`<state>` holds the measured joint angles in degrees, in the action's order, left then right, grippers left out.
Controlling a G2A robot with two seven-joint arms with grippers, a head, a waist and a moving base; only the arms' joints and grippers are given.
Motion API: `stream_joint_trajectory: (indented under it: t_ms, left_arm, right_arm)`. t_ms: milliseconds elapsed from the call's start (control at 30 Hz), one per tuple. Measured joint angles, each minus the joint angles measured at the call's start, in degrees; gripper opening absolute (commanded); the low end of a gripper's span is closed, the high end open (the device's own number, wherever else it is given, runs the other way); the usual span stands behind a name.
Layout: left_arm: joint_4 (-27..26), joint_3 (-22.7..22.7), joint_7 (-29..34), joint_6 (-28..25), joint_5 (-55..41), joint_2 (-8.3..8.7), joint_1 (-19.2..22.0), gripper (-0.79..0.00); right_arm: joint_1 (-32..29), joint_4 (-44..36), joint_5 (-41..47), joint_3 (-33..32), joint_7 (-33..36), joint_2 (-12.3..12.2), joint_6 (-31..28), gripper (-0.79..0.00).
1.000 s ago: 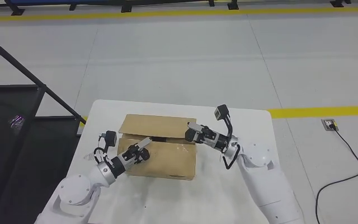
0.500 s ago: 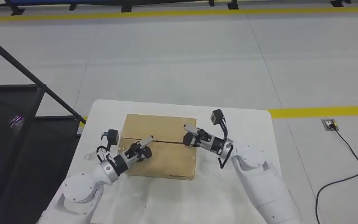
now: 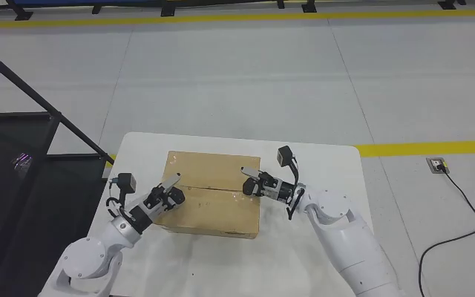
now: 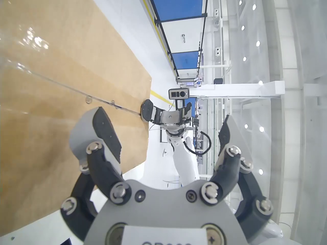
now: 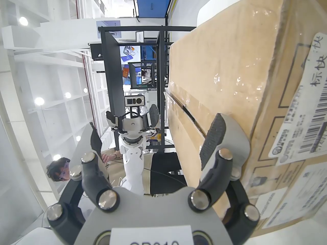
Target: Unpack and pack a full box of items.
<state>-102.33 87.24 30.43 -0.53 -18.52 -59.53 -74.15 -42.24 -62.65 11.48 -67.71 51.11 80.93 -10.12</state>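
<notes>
A brown cardboard box [image 3: 211,194] sits in the middle of the white table [image 3: 223,256], both top flaps lying flat and meeting at a taped seam. My left gripper [image 3: 169,191] is open over the box's left edge, both fingertips [image 4: 104,131] above the cardboard [image 4: 51,77]. At the box's right edge, level with the seam, my right gripper [image 3: 250,184] also stands open. In the right wrist view one finger [image 5: 214,138] lies close against the box's top corner [image 5: 230,64]; nothing is held.
Printed labels [image 5: 301,133] cover the box's right side. A black frame and dark mat [image 3: 30,185] stand off the table's left side. Bare tabletop lies in front of the box and at the right rear corner [image 3: 326,156].
The far flap, raised with a dark gap a second ago, now lies flat and the top is shut. My left gripper drew back toward the box's left edge; the right gripper shifted slightly left.
</notes>
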Motion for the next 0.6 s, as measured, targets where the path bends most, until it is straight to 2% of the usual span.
stream_joint_trajectory:
  t_ms: [100,433,533,600]
  left_arm:
    - [-0.87,1.84,-0.6,-0.03,-0.74,0.09,-1.02,0.0]
    - [-0.82,1.71,-0.6,-0.02,-0.67,0.08,-1.01,0.0]
    - [-0.5,0.85,-4.16,-0.03,-0.66,-0.3,-2.12,0.0]
    - [0.31,0.17,-10.48,-1.39,-1.76,-0.88,-3.52,0.0]
  right_arm:
    - [-0.01,-0.01,0.01,-0.01,0.0,0.0,-0.01,0.0]
    - [-0.02,-0.01,0.02,-0.01,0.01,0.0,-0.02,0.0]
    - [-0.01,-0.01,0.02,-0.01,0.01,0.0,-0.02,0.0]
    - [-0.01,-0.01,0.02,-0.01,0.01,0.0,-0.02,0.0]
